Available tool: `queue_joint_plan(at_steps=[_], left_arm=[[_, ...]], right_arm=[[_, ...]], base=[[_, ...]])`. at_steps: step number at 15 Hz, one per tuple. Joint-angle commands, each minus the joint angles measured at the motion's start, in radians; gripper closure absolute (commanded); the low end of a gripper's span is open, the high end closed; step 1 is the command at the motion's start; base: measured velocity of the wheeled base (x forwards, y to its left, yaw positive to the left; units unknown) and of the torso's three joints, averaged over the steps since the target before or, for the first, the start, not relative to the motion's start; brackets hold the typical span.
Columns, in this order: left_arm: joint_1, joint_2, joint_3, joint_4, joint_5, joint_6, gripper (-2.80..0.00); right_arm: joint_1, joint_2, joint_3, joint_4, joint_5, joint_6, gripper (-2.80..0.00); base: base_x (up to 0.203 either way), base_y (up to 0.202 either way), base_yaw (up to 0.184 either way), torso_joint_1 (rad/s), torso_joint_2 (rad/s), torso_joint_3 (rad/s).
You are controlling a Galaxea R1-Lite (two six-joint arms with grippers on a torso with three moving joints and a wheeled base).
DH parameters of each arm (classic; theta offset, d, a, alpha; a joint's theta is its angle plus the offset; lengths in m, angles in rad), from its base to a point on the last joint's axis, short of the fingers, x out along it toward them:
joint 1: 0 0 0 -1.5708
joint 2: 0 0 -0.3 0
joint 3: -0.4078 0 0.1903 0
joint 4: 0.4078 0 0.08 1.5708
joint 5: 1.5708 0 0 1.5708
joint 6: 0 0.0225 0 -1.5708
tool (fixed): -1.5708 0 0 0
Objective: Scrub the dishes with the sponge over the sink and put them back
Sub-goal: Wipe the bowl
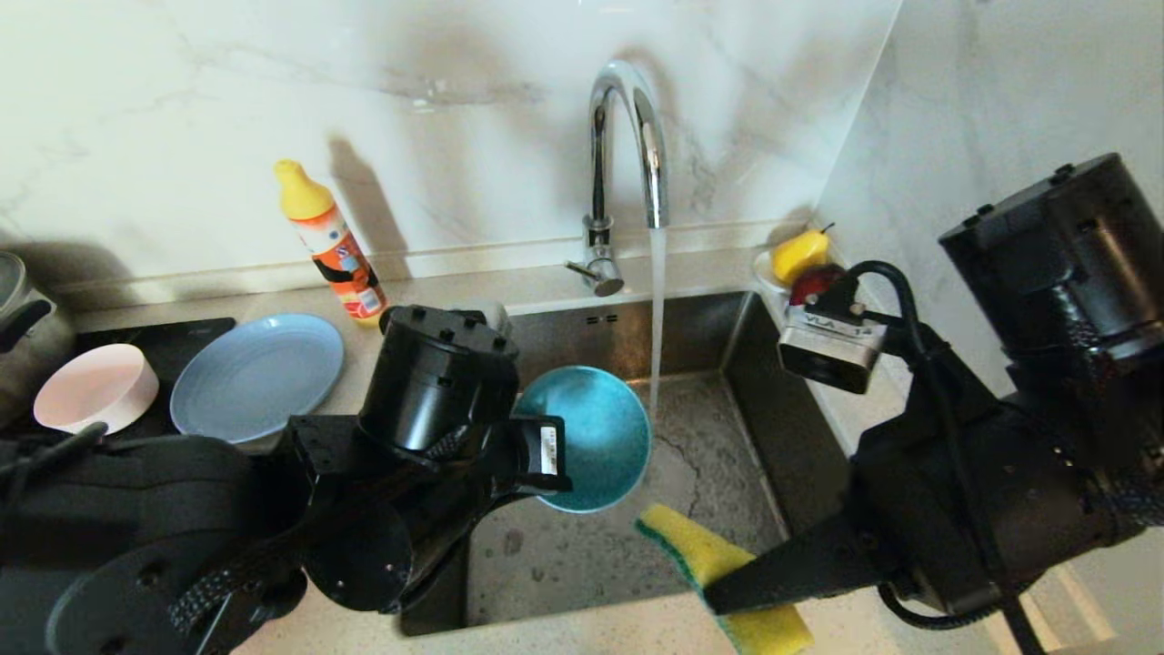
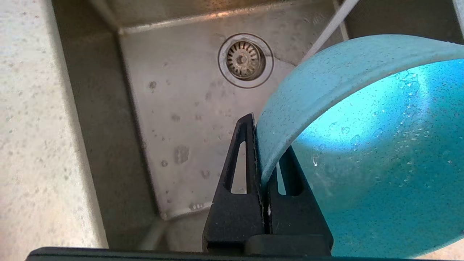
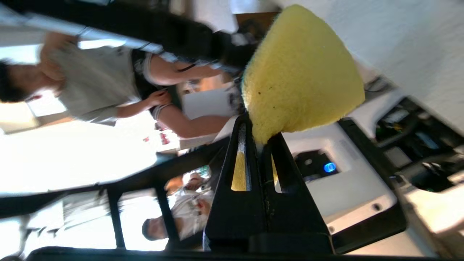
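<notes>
With your left gripper (image 2: pixel 261 159) pinching the teal bowl (image 1: pixel 587 437) over the sink (image 1: pixel 727 491), bring the sponge (image 1: pixel 718 573), pinched in your right gripper (image 3: pixel 259 145), inside and rub gently.

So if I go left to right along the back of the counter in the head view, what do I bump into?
Pale pink bowl → grey-blue plate → orange soap bottle → chrome faucet → yellow pear.
</notes>
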Motion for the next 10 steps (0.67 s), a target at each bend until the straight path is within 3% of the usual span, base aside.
queue_joint_plan(at_steps=[1,5,10], left_arm=[[-0.027,0.004,0.024,-0.013,0.021,-0.003,0.00],[-0.026,-0.005,0.070,-0.120,0.050,0.004,0.00],[-0.027,-0.011,0.080,-0.126,0.074,0.003,0.00]], right_arm=[[0.021,0.092,-0.064,0.020,-0.027,0.002,0.00],[0.024,0.158,-0.117,0.026,-0.036,0.004,0.00],[0.024,0.221,-0.208,0.075,-0.037,0.004,0.00]], base=[[0.000,0.000,0.000,0.000,0.00,0.000],[0.000,0.000,0.000,0.000,0.00,0.000],[0.000,0.000,0.000,0.000,0.00,0.000]])
